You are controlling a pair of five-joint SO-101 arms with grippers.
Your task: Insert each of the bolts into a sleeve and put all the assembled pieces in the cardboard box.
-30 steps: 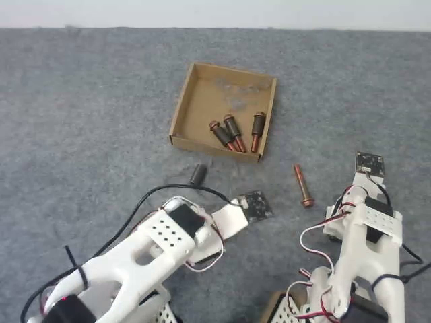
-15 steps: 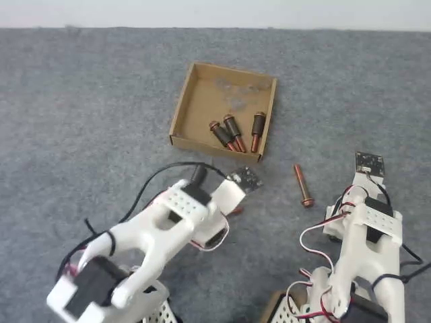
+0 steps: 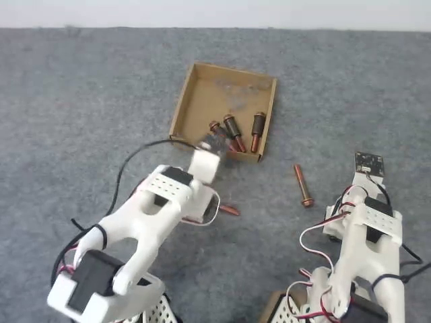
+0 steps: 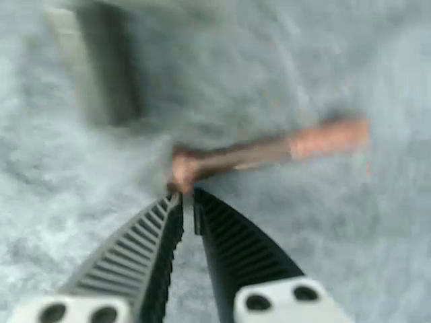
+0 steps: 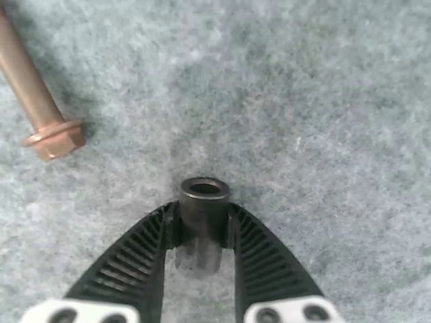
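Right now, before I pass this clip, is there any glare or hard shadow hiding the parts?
High view: even light, no glare; the cardboard box is only mildly shaded inside its near wall. Right wrist view: the sleeve in the right gripper and the loose bolt throw soft shadows on the carpet, hiding nothing. Left wrist view: flat light, no glare on the copper bolt.

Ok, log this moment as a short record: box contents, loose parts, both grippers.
box: cardboard box holds three assembled pieces
loose bolt: lies on the carpet outside the box
left gripper: fingers nearly together, tips at the head of a second bolt; grip unclear
right gripper: shut on a sleeve, its open end showing
remaining: two bolts not yet boxed
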